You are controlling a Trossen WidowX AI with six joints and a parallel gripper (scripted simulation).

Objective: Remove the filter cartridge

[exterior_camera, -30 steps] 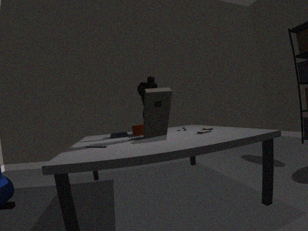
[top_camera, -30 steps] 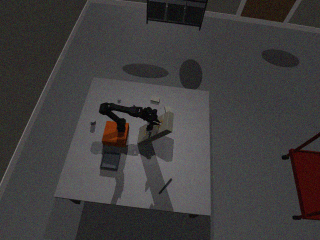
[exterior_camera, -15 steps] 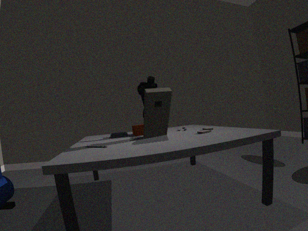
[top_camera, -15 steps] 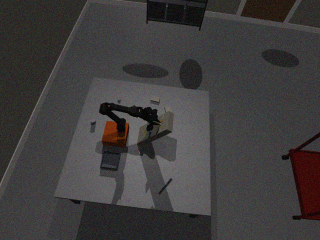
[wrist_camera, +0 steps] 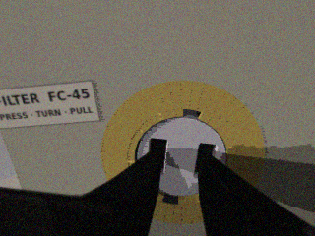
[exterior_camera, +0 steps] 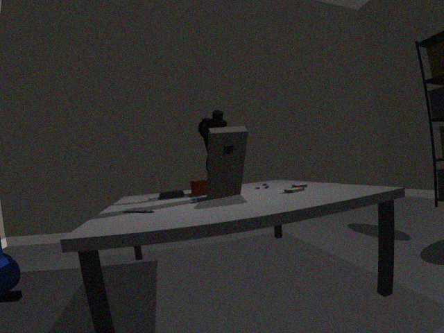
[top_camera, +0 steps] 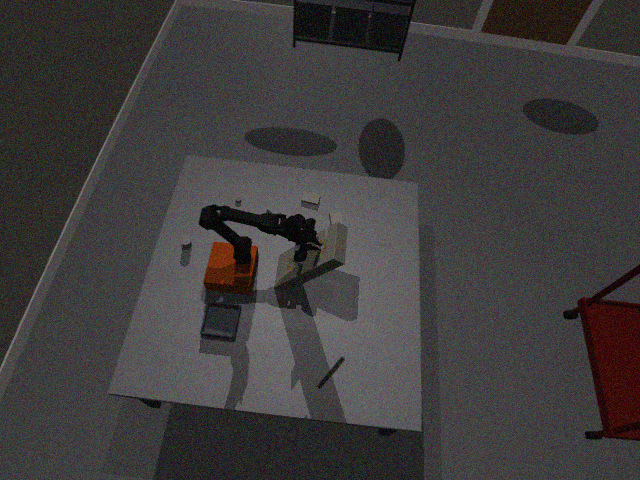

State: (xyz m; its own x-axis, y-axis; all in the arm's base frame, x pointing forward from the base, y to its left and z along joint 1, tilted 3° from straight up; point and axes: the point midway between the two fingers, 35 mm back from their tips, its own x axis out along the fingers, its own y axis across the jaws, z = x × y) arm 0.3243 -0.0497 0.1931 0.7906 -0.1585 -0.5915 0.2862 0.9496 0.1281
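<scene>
A: Wrist view. Where's the filter cartridge [wrist_camera: 186,129]?

B: In its seat in the service panel [wrist_camera: 221,44]. Pale grey round face, ringed by a yellow collar [wrist_camera: 223,110]. One dark notch at the top of the rim, another at the bottom.

A: Gripper [wrist_camera: 181,145]?

B: Right at the cartridge face, pointed straight at it. Fingers narrowly spread with a clear gap between them, and nothing pinched in that gap. Both tips land on the grey face, side by side near its middle. Whether they sit in the slots or only touch the surface, I cannot tell.

A: Label?

B: White plate [wrist_camera: 46,104] on the panel, left of the collar: "FILTER FC-45", under it "PRESS · TURN · PULL"; left edge cropped.

A: Top view?

B: Arm [top_camera: 248,219] reaches from the orange base [top_camera: 227,266] across to the panel [top_camera: 338,240], which stands upright near the middle of the bench [top_camera: 372,335]. Cartridge itself too small to make out there.

A: Exterior view?

B: Only the panel's back [exterior_camera: 226,161], with the top of the arm [exterior_camera: 213,121] showing above its left corner; lighting dim, all views grainy
</scene>
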